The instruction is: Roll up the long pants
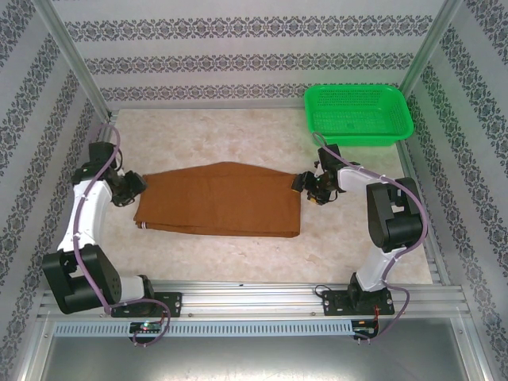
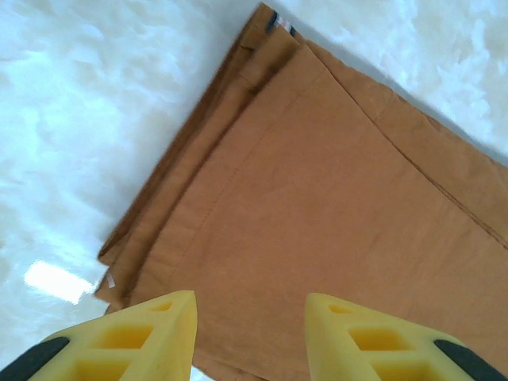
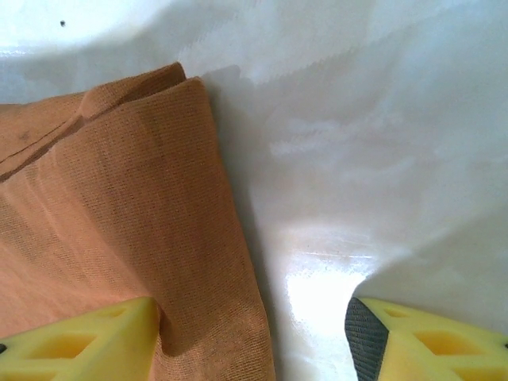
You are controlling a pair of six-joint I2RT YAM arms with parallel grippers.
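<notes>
Long pants (image 1: 218, 198) are laid flat mid-table (image 1: 238, 131), folded lengthwise into one band, well apart from the green basket (image 1: 359, 115) at the far right corner.

Left gripper (image 1: 131, 188) is seen at the band's left end, jaws parted, nothing held. In its wrist view, flat cloth and stacked edges lie beneath the fingers.

Right gripper (image 1: 305, 186) is set at the right end, jaws wide, nothing clamped — one finger (image 3: 87, 337) touches the cloth's edge, the other hangs over bare table.

Step judged: an end is to be taken up so the roll can be begun. All stacked layers should be caught together, the edge kept square across the band, and the first turn made tight — a loose or skewed start would likely be carried through the whole roll.
</notes>
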